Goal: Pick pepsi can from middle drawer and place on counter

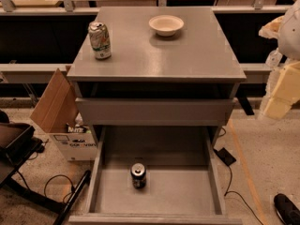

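Note:
The pepsi can (138,175) stands upright on the floor of the open middle drawer (183,193), near its centre and slightly left. The drawer is pulled out toward me below a closed grey drawer front (154,111). The counter (187,55) is the flat grey cabinet top above. My gripper (277,102) is at the right edge of the view, pale and yellowish, beside the cabinet above counter height, well away from the can.
A pale white-green can (100,40) stands at the counter's left and a white bowl (166,25) at its back centre. An open cardboard box (61,118) sits on the floor to the left. Cables (234,186) and a dark stand (18,149) lie around the cabinet.

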You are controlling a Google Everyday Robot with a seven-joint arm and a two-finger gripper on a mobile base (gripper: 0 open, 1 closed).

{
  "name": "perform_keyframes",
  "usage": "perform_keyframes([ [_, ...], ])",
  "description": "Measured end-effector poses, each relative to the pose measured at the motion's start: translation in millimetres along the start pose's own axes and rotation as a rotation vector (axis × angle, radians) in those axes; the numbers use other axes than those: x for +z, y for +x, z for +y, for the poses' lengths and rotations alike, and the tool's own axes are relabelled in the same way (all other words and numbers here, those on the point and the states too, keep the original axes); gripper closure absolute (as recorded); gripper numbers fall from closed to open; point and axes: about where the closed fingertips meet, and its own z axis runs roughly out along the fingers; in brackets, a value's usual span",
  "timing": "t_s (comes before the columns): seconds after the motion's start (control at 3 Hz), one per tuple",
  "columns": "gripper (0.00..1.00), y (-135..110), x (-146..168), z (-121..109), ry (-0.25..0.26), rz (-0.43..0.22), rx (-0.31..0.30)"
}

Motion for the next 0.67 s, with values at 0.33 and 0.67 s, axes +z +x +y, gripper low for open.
perform_keyframes([
  [0.33, 0.00, 0, 0, 0, 0.000, 0.000, 0.000],
  [0.67, 0.00, 6, 13, 5, 0.012, -0.063, 0.006],
])
